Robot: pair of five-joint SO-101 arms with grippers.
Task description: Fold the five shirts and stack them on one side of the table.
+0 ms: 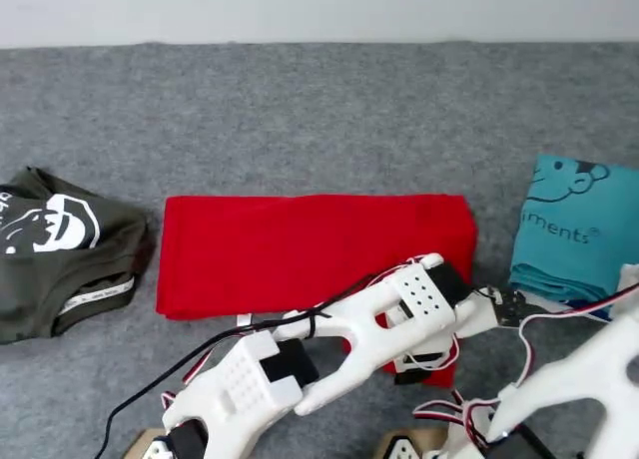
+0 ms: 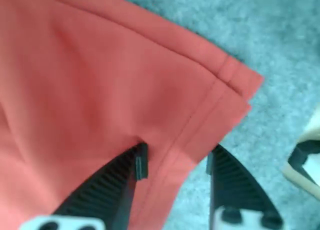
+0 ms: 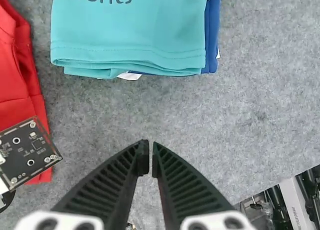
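Left wrist view: left tool (image 2: 177, 157) is held apart over a hemmed corner of the red shirt (image 2: 100, 80). One finger (image 2: 137, 162) is seen over the fabric, the other (image 2: 220, 165) past the edge over the grey surface (image 2: 280, 40). Contact with the cloth cannot be told.

Right wrist view: right tool (image 3: 150, 157) is closed, tips together on nothing, above bare surface (image 3: 225, 125). A blue shirt (image 3: 214, 30) is seen folded under the teal shirt (image 3: 130, 30). The red shirt's edge (image 3: 15, 90) and a circuit board (image 3: 25, 155) on the other arm are seen at one side.

High view: the red shirt (image 1: 300, 249) is laid flat as a wide rectangle mid-surface, its near right corner covered by a white arm. The teal shirt (image 1: 574, 229) is placed just beside it at the right edge. An olive shirt with a white print (image 1: 60, 249) is loosely bunched at the left, apart from the red one.

The surface (image 1: 319, 110) is covered in grey felt. A pale wall (image 1: 319, 10) is seen behind it.
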